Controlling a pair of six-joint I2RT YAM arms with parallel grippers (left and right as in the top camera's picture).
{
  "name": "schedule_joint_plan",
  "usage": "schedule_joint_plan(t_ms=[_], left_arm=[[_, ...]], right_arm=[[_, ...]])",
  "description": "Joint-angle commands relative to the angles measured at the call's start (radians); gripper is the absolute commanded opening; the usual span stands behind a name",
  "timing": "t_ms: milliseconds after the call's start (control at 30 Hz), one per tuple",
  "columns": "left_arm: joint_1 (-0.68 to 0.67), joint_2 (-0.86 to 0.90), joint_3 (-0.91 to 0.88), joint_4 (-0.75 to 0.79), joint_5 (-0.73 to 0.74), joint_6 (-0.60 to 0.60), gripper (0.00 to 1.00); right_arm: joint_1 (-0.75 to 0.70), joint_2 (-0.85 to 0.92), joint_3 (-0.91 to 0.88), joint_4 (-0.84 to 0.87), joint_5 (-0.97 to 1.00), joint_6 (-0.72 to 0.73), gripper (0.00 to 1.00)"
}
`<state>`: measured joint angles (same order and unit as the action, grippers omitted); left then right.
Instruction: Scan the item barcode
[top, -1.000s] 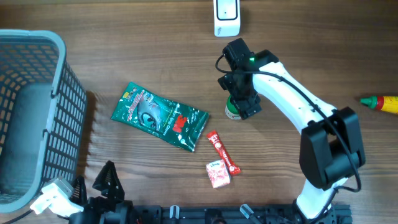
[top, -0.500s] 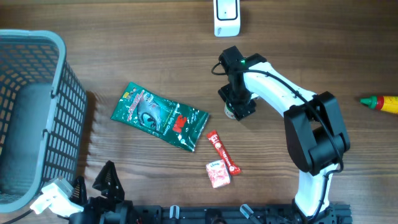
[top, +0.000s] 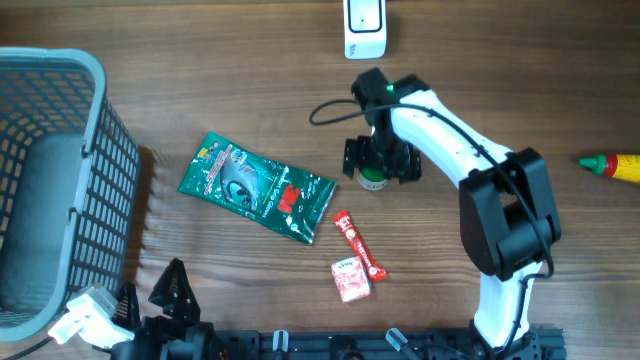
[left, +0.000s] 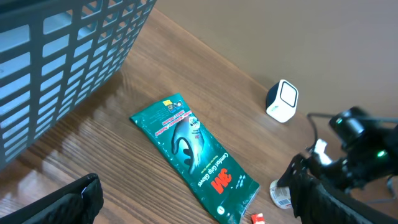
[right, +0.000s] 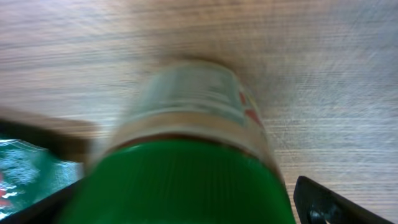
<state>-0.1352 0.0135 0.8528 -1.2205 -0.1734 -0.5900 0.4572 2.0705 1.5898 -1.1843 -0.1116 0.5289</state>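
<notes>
Right tool stands wide astride the green-lidded jar, upright on the worktop near the scanner at the far edge. I judge nothing gripped yet; lift and scan remain. Left tool wide, empty.

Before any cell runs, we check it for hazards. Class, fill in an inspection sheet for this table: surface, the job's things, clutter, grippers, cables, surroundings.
Surface: wooden table; no spill seen.
Job's things: jar, green lid up, between the right gripper's jaws; white scanner at the far edge.
Clutter: green pouch, red stick and small packet lying flat; bottle at the right edge; basket at the left.
Grippers: right gripper open, astride the jar; left gripper open, holding nothing, near the basket.
Cables: black cable loops off the right wrist.
Surroundings: nothing seen.
</notes>
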Motion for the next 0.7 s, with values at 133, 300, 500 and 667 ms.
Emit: schedule_joint_plan(t_ms=[133,300,500,667], left_arm=[[0.007,-0.008,0.003,0.003,0.005,-0.006,1.0],[0.007,-0.008,0.003,0.003,0.005,-0.006,1.0],[0.007,-0.008,0.003,0.003,0.005,-0.006,1.0],[0.007,-0.008,0.003,0.003,0.005,-0.006,1.0]], right_arm=[[0.0,0.008,0.151,-0.063,0.0,0.014,1.0],[-0.001,0.013,0.041,-0.01,0.089,0.206,1.0],[0.0,0.019,-0.014,0.085,0.085,0.204,0.86],[0.0,0.053,-0.014,0.122,0.082,0.177,0.84]])
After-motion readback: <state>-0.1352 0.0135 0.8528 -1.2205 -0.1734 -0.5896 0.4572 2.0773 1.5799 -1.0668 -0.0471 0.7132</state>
